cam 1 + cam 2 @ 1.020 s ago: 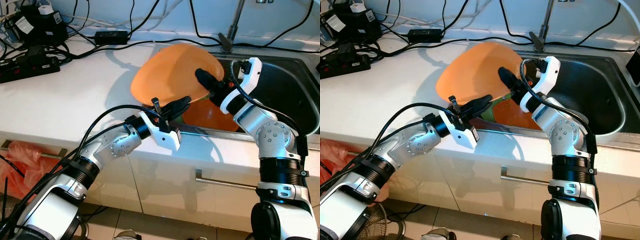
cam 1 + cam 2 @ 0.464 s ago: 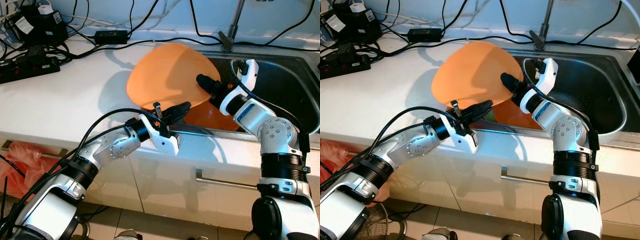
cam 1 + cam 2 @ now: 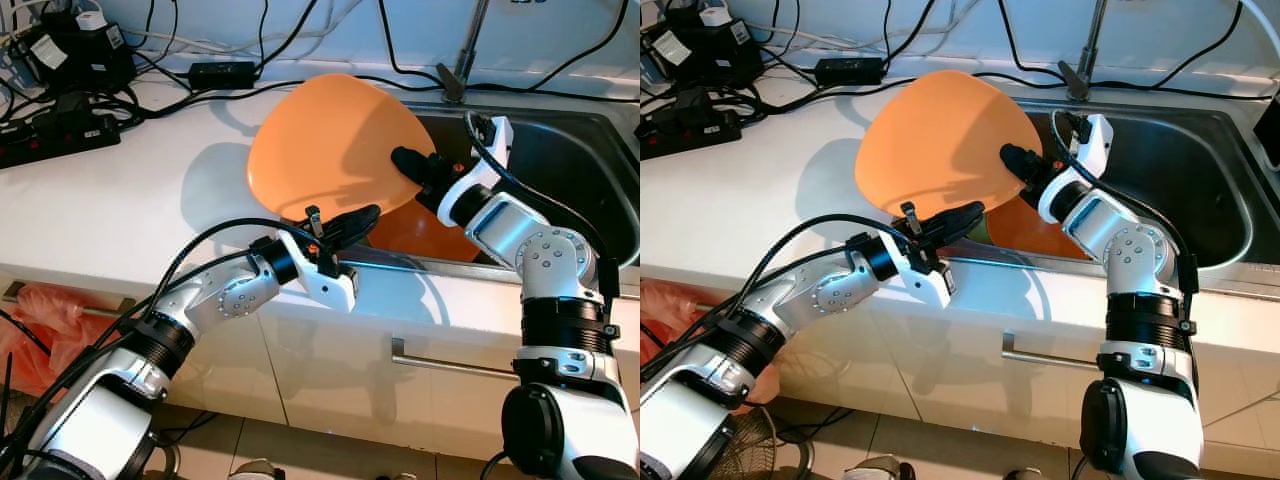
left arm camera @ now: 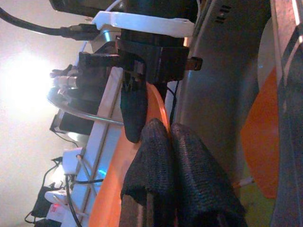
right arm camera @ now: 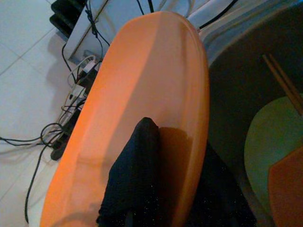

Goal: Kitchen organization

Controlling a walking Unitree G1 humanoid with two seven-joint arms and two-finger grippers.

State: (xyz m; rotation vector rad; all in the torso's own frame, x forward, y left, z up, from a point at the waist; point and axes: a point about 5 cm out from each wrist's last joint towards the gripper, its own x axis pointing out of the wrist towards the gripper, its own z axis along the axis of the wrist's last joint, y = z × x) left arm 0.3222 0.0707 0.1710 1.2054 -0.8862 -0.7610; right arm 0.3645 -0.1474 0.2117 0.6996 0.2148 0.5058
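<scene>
A large orange plate [image 3: 330, 145] stands steeply tilted over the counter edge beside the sink [image 3: 570, 170]. My right gripper [image 3: 408, 165] is shut on the plate's right rim, one black finger across its face; the right wrist view shows that finger [image 5: 135, 161] lying on the plate [image 5: 142, 80]. My left gripper [image 3: 362, 214] is shut on the plate's lower rim, with the rim between its fingers [image 4: 156, 161]. A second orange plate [image 3: 425, 232] lies in the sink, with a green plate [image 5: 274, 137] and chopsticks [image 5: 284, 80] near it.
Black power strips [image 3: 55, 135], an adapter [image 3: 225, 72] and several cables crowd the back left of the white counter [image 3: 120, 210]. The faucet [image 3: 465, 50] rises behind the sink. A drawer handle [image 3: 450, 362] runs below the counter front.
The right gripper has tipped the orange plate more upright, shifting it slightly left. The left gripper has stayed almost in place on the lower rim.
</scene>
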